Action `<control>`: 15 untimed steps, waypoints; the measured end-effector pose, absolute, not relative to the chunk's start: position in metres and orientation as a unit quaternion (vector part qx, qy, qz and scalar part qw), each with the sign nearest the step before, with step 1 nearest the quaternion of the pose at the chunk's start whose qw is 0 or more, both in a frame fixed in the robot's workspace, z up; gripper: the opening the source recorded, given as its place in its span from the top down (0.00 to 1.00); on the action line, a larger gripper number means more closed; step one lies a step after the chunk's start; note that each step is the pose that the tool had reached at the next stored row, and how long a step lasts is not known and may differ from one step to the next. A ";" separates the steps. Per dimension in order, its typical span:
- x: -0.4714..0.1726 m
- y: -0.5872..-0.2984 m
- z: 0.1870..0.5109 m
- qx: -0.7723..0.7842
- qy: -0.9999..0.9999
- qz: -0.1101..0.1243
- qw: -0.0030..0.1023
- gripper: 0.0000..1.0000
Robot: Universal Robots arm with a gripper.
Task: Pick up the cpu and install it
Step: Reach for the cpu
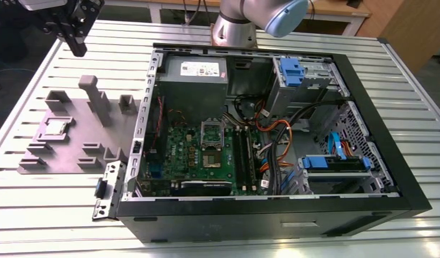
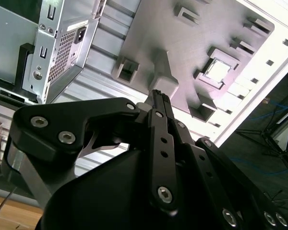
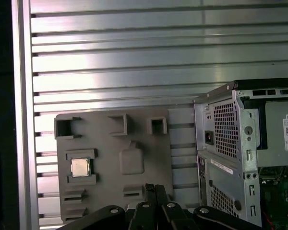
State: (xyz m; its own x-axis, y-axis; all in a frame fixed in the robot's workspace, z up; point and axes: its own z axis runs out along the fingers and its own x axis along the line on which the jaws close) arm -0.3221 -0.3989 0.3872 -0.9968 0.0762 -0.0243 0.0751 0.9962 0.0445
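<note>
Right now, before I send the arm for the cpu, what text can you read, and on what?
Power supply label: "DELL", the other print too small to read.
Rear panel sticker: too small to read.
Top of the cpu: no readable marking.
Grey holder tray: no text.

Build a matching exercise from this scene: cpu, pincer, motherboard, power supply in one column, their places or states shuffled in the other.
1 cpu
2 pincer
3 motherboard
4 power supply

A green, inside the case
B in a recess of the grey holder tray
C grey box in the case's corner
D above the table, shut, empty

Pairs: 1-B, 2-D, 3-A, 4-C
</note>
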 end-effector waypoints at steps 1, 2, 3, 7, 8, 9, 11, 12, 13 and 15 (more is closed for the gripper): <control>-0.322 -0.399 0.387 0.038 0.999 0.022 0.013 0.86; -0.322 -0.399 0.387 0.038 0.999 0.022 0.013 0.86; -0.323 -0.399 0.387 0.038 0.999 0.022 0.013 0.86; -0.323 -0.399 0.387 0.038 0.999 0.022 0.013 0.86; -0.324 -0.399 0.387 0.038 0.999 0.022 0.013 0.86; -0.324 -0.399 0.387 0.038 0.999 0.022 0.013 0.86; -0.325 -0.399 0.387 0.038 0.999 0.022 0.013 0.86; -0.325 -0.399 0.387 0.038 0.999 0.022 0.013 0.86; -0.325 -0.399 0.387 0.038 0.999 0.022 0.013 0.86; -0.325 -0.399 0.387 0.038 0.999 0.022 0.013 0.86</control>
State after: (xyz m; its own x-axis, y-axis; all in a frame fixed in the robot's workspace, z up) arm -0.3253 -0.3989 0.3872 -0.9968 0.0762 -0.0243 0.0751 0.9962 0.0445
